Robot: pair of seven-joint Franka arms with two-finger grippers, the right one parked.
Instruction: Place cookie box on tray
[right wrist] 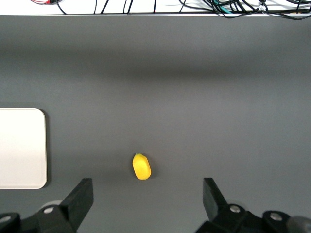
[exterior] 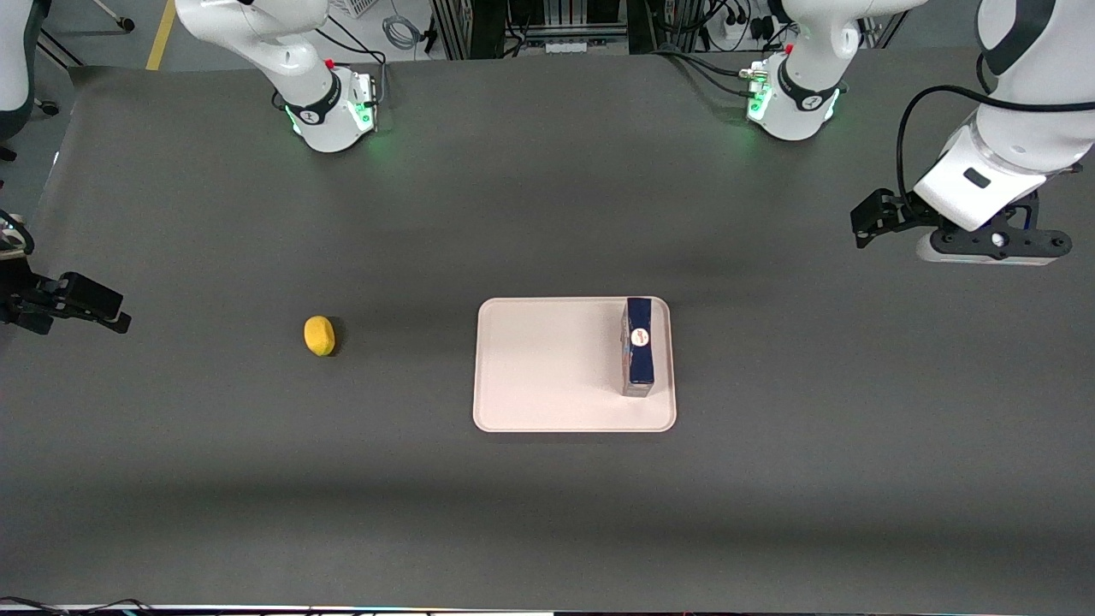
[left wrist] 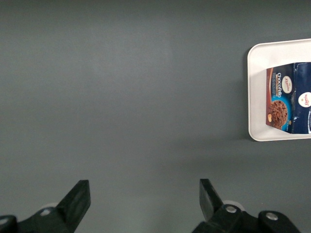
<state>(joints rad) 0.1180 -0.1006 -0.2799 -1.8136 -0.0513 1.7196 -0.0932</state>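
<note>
The cookie box (exterior: 640, 346), a small dark blue carton with a round white-and-red logo, stands on the pale pinkish tray (exterior: 547, 368), at the tray's end nearer the working arm. The left wrist view shows the carton's brown cookie face (left wrist: 279, 107) and the tray's rim (left wrist: 257, 87). My gripper (exterior: 984, 252) hangs well away from the tray, toward the working arm's end of the table and farther from the front camera. In its wrist view the gripper (left wrist: 144, 194) is open, with only bare mat between the fingers (left wrist: 80, 196).
A small yellow lemon-like lump (exterior: 319, 335) lies on the dark mat toward the parked arm's end, level with the tray; it also shows in the right wrist view (right wrist: 141, 166), as does the tray's corner (right wrist: 19, 145).
</note>
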